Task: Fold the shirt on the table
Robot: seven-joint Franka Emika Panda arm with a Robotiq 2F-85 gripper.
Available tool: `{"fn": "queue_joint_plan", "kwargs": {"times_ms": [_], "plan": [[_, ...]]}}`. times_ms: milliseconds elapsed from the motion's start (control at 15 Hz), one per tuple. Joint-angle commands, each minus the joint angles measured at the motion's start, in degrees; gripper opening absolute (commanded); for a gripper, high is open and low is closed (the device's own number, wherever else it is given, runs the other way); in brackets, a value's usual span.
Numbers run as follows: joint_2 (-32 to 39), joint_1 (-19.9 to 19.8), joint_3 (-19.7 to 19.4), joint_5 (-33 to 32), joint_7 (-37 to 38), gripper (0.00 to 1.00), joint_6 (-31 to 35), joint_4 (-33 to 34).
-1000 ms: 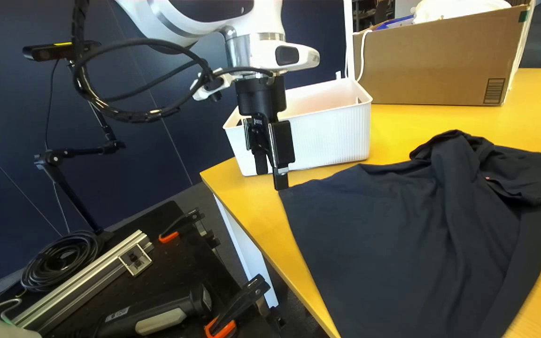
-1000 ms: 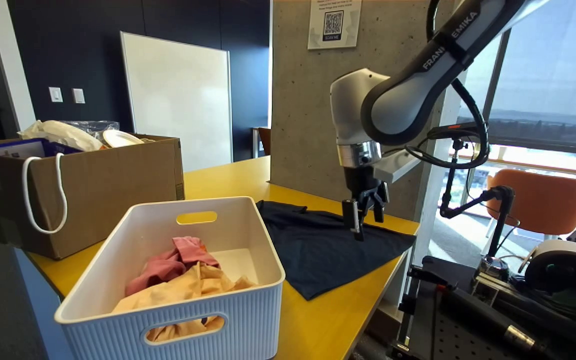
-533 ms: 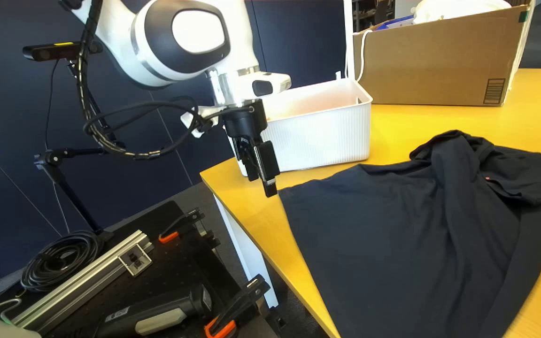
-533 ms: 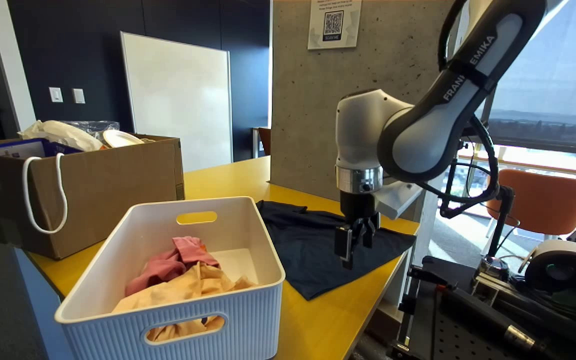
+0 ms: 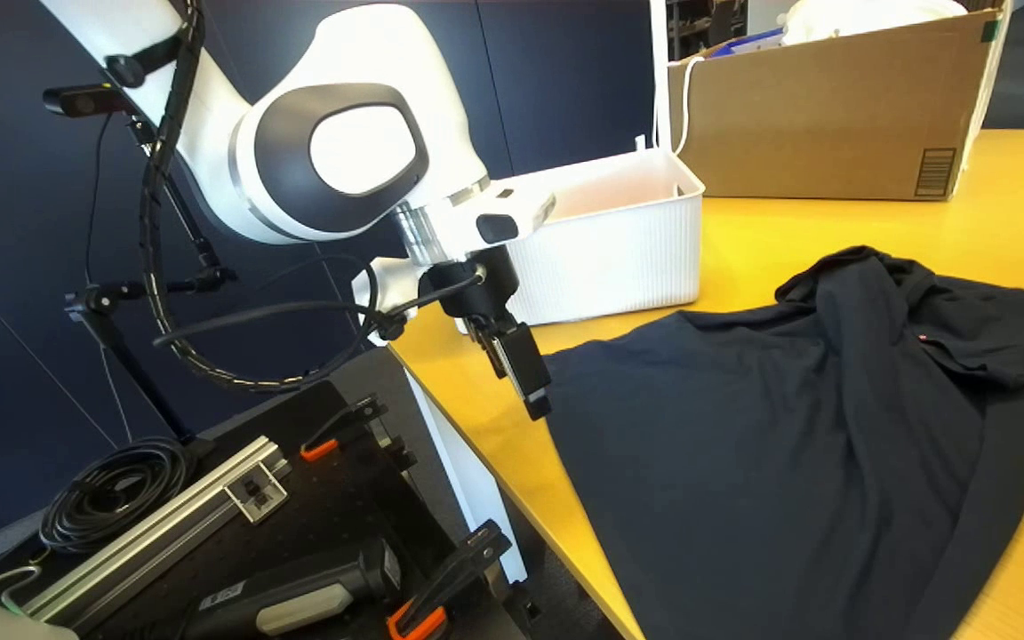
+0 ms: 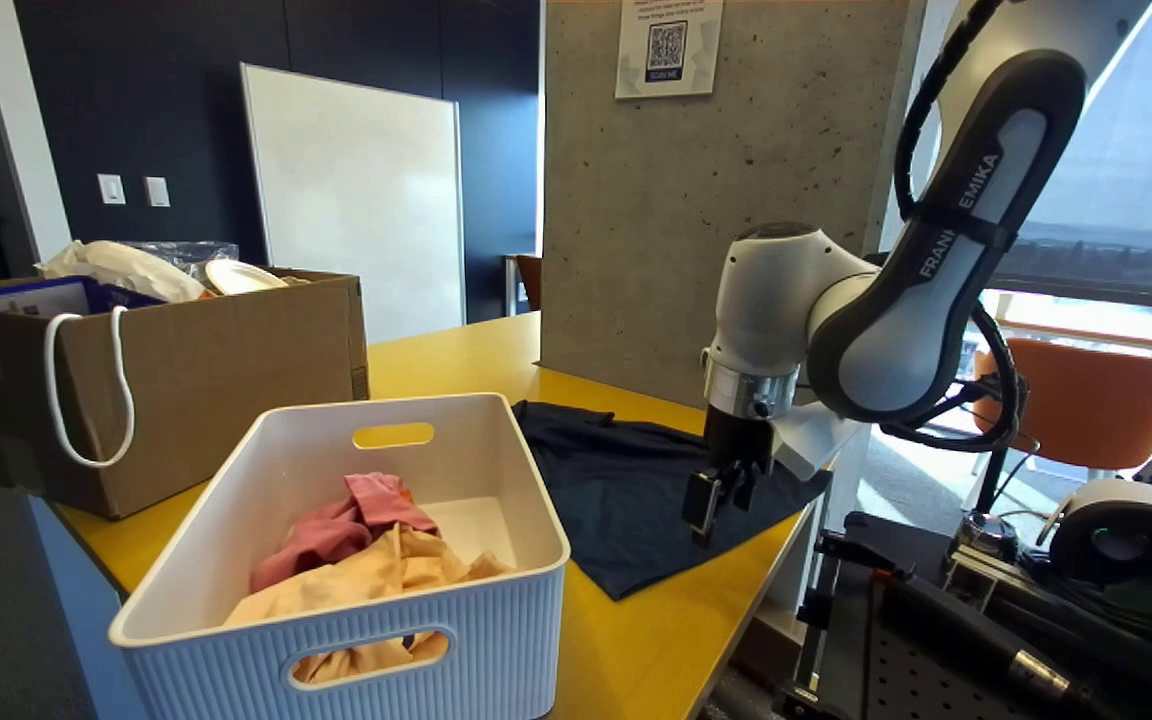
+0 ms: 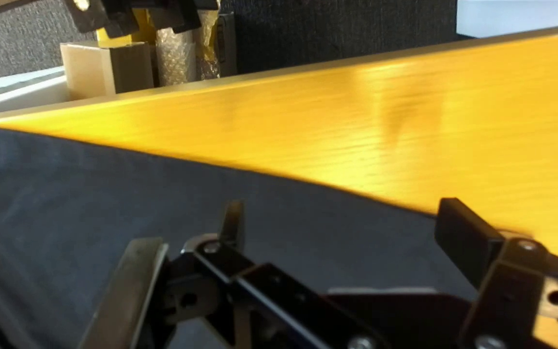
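Note:
The dark navy-black shirt (image 5: 743, 462) lies on the yellow-orange table (image 5: 832, 231), mostly flat, with bunched, overlapping folds toward its far right part. In an exterior view its other side is a dark sheet (image 6: 616, 510) ending in a corner. My gripper (image 5: 519, 388) hangs tilted above the table beside the shirt's edge, near a corner. In the wrist view the gripper (image 7: 339, 215) has its fingers wide apart, nothing between them. Behind them lies dark cloth (image 7: 114, 194), its straight border crossing toward the right finger. How far the fingertips are from the cloth is hard to tell.
A white ribbed bin (image 5: 605, 267) stands on the table near the gripper, with pink and peach cloth (image 6: 376, 570) inside. A full cardboard box (image 5: 823, 133) is behind it. A concrete pillar (image 6: 636, 250) rises beyond the shirt. A black cart (image 5: 325, 484) with tools stands beside the table.
My gripper has come lower; the arm has tilted. The jaws stay wide and the shirt looks unchanged.

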Motion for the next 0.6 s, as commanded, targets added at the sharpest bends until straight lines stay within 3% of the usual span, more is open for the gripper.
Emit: {"fn": "queue_joint_plan", "kwargs": {"times_ms": [0, 533], "plan": [[3.8, 2.45, -3.0, 0.62, -1.01, 1.0, 0.44, 5.44], [12.04, 3.2, -0.1, 6.23, -6.15, 1.0, -1.48, 18.2]]}}
